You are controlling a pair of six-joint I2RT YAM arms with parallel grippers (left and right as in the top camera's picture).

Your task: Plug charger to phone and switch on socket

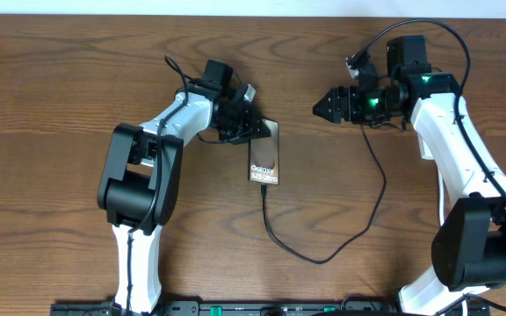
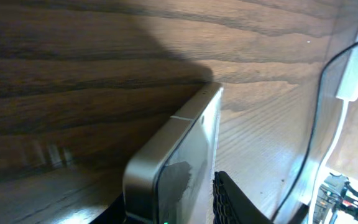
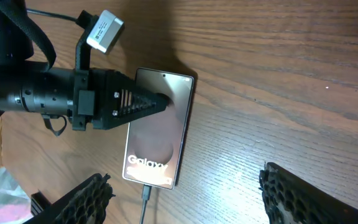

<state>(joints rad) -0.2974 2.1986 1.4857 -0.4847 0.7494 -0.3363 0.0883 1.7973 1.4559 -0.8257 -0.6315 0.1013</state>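
Observation:
The phone lies flat on the wooden table with its white "Galaxy" lettering up. The charger's connector sits in the phone's bottom edge. Its thin black cable loops down, to the right and up toward my right arm. My left gripper stands at the phone's top end. In the left wrist view the phone's edge lies between the jaws, and a thin gap separates it from the ribbed pad. My right gripper hovers open to the right of the phone, holding nothing. The socket is out of view.
A small white-faced camera is mounted on the left gripper, just above the phone. The charger cable runs below my right arm. Bare wood lies left of the left arm and between the two arms.

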